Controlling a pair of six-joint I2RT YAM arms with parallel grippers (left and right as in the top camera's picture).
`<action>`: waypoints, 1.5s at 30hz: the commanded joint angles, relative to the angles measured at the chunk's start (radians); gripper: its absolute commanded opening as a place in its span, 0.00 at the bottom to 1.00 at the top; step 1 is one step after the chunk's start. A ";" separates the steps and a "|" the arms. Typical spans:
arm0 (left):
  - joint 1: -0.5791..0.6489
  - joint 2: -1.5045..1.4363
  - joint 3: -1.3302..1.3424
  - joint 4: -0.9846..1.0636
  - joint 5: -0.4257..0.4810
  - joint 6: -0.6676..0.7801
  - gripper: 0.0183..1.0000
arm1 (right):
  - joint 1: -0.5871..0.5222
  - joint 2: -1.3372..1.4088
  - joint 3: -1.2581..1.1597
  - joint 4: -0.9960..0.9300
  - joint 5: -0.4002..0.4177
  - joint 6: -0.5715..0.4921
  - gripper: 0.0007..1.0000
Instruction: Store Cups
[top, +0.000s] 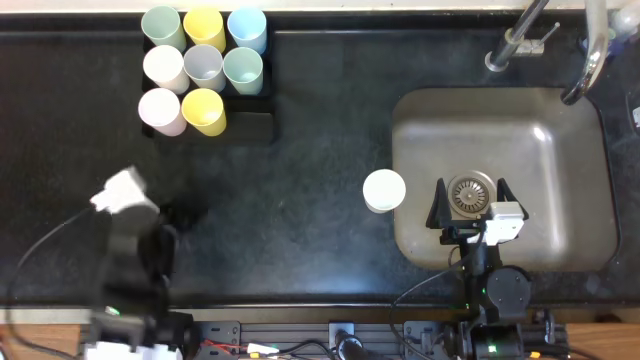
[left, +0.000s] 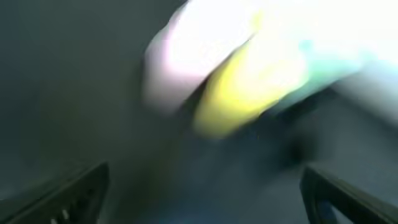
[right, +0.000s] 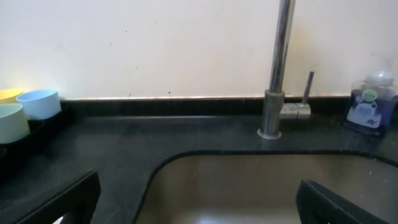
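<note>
**Stored cups** (top: 204, 65): eight, in pink, yellow, white, grey, mint, green and blue. They stand mouth up in the black tray (top: 256, 127) at the far left of the countertop (top: 300, 230), one to a compartment. We count two full rows of three and a near row of two. The ninth compartment, at the tray corner nearest the sink, holds no cup.

**White cup** (top: 384, 190): one, not stored. It stands on the countertop just beside the left rim of the sink (top: 560, 250), well apart from the tray. We cannot tell whether its mouth is up or down.

**Progress:** we judge the task nearly done, with eight cups placed and one to go. What is left is to pick up the white cup, carry it across the countertop and set it in the vacant compartment.

**Left gripper** (left: 205, 168): fingers spread wide with nothing between them. It looks toward the pink and yellow cups at the tray's near edge.

**Right gripper** (top: 471, 192): fingers likewise spread wide and holding nothing. It hangs over the sink basin near the drain, close to the white cup but not touching it. We judge it the better placed for the pickup.

**Surroundings:** faucet (right: 278, 68) behind the sink, and soap bottle (right: 370, 102) beside it.
</note>
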 joint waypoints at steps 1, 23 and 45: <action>0.003 -0.329 -0.391 0.899 0.249 0.624 1.00 | 0.002 -0.008 -0.013 0.008 -0.003 0.007 1.00; 0.006 -0.572 -0.467 0.438 0.243 0.674 1.00 | 0.002 -0.008 -0.013 0.008 -0.003 0.008 1.00; 0.006 -0.572 -0.467 0.438 0.243 0.674 1.00 | 0.002 -0.008 -0.013 0.008 -0.003 0.008 1.00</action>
